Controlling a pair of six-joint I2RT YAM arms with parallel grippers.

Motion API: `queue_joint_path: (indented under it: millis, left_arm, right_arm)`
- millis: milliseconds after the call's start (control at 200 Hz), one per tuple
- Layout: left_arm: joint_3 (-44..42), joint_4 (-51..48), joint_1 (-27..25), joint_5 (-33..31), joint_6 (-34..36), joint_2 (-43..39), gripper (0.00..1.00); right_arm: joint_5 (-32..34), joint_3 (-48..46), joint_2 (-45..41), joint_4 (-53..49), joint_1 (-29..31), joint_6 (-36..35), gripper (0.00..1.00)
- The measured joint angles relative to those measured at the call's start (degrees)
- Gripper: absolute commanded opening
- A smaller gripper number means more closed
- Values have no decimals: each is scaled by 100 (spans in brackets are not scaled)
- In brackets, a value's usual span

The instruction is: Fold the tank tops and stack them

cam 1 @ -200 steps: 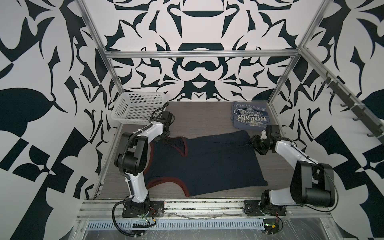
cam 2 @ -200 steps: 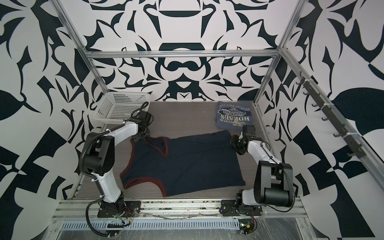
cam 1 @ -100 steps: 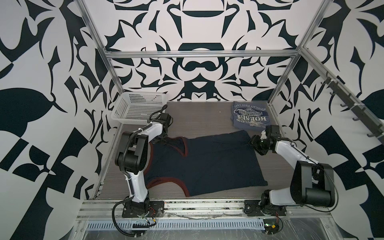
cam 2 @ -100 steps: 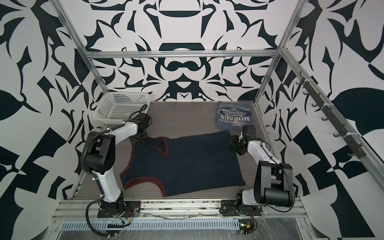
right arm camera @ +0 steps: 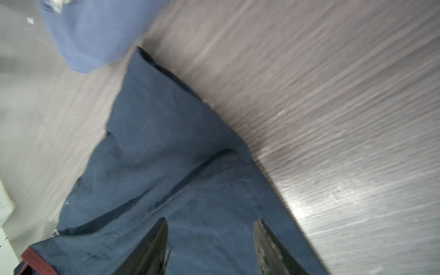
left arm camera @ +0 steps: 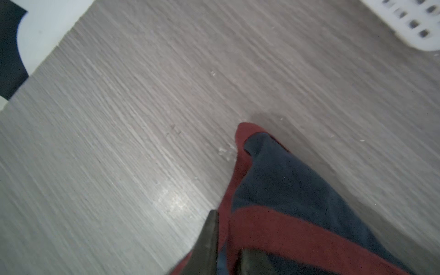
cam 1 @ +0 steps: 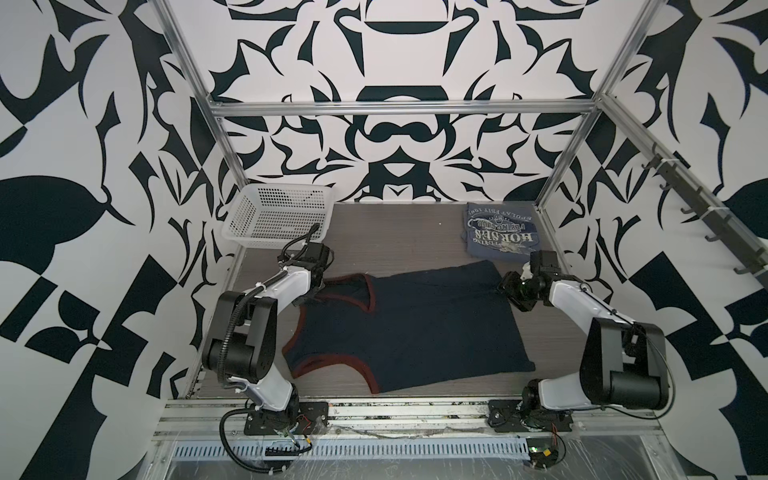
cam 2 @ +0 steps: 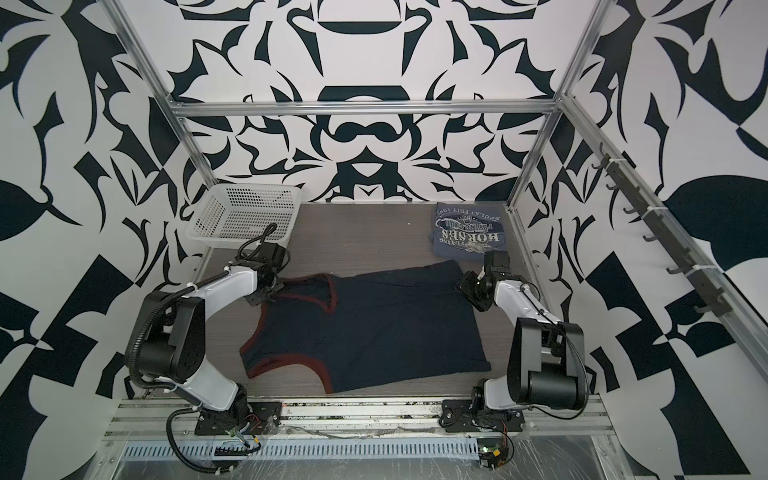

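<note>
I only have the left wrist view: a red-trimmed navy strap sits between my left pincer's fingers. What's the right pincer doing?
Observer: The right pincer hangs with jaws apart over the dark navy red-trimmed cloth tank top, near its far hem corner.
Operator: Is that top folded?
Observer: No, it lies spread flat, unfolded.
Operator: And the other one?
Observer: The slate grey-blue cloth tank top with white print lies folded at the far right corner of the grey wood-grain table.

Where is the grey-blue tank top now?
In both top views the grey-blue tank top lies folded at the table's far right corner, just beyond the navy tank top.
</note>
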Motion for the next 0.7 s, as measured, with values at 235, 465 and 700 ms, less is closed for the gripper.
queue_joint_path:
  millis: [235,465,700]
  left_arm:
    - [-1040,726,577,605,-278,-396,38]
    - [-1158,1027,944,1139,-483,-621,59]
    - [-1257,1001,1016,1342,-522,-1080,65]
  right_arm:
    - [129,2,450,-57,-129,22,61]
    - [208,2,260,-66,-177,70,60]
    - [192,116,-372,-103,2,31,59]
